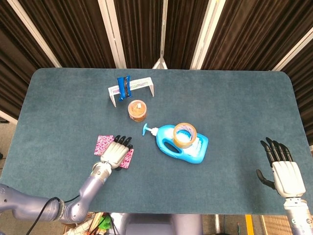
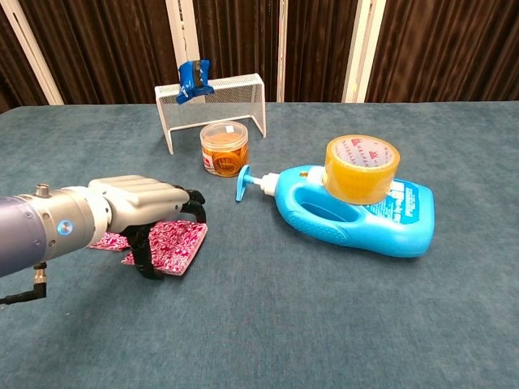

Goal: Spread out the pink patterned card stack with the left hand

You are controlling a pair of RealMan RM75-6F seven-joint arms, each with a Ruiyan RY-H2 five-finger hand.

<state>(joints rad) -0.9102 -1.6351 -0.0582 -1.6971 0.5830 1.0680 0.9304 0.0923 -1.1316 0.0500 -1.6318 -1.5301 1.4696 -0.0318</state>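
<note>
The pink patterned cards lie fanned in a short row on the blue-green table, left of the detergent bottle. My left hand rests palm down on the row's right part, with its dark fingers and thumb around the top cards' edges. Part of the row is hidden under the palm; pink cards show on both sides of it. My right hand hovers open at the table's near right corner, holding nothing, and shows only in the head view.
A blue detergent bottle lies on its side with a tape roll on it. An orange-filled jar and a white wire rack with a blue packet stand behind.
</note>
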